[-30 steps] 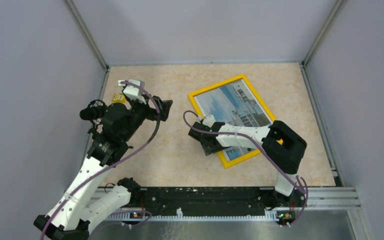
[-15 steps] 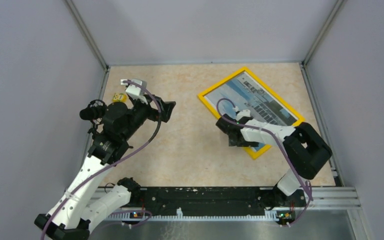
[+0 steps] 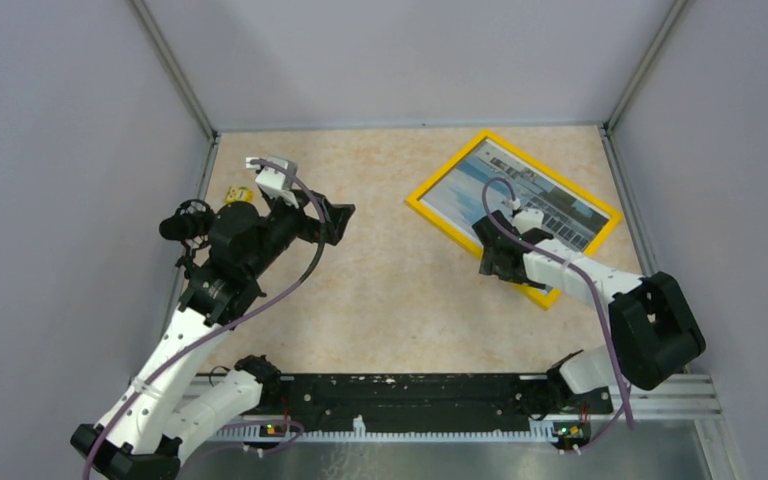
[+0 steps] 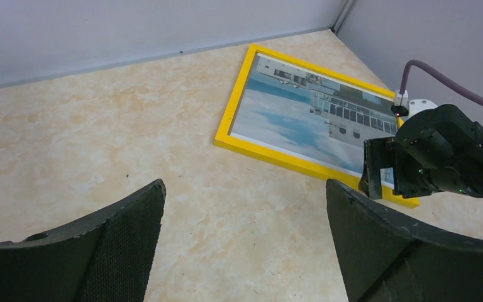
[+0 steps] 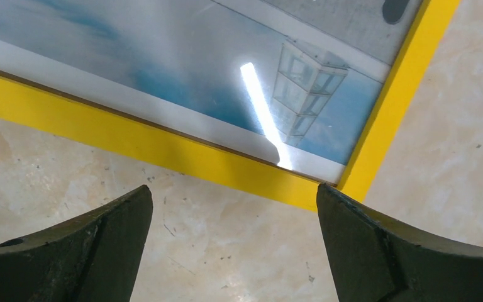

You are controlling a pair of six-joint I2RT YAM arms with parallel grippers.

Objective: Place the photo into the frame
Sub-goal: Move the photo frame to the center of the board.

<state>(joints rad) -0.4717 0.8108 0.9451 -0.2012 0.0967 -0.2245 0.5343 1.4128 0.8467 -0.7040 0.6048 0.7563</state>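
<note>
The frame, with a narrow yellow border, lies flat at the far right of the table. The photo, a white building with blue water and sky, sits inside it behind reflective glazing. My right gripper is open and empty, low over the frame's near edge. In the right wrist view its fingers straddle bare table just short of the yellow border and the photo. My left gripper is open and empty, raised over the table's left-middle. Its view shows the frame, the photo and the right gripper.
The beige marbled table is walled by grey panels on three sides. A small yellow object lies at the far left behind my left arm. The frame's right corner is close to the right wall.
The frame with the photo has slid and turned toward the far right corner. My right gripper swung right along with it. My left arm has barely moved.
</note>
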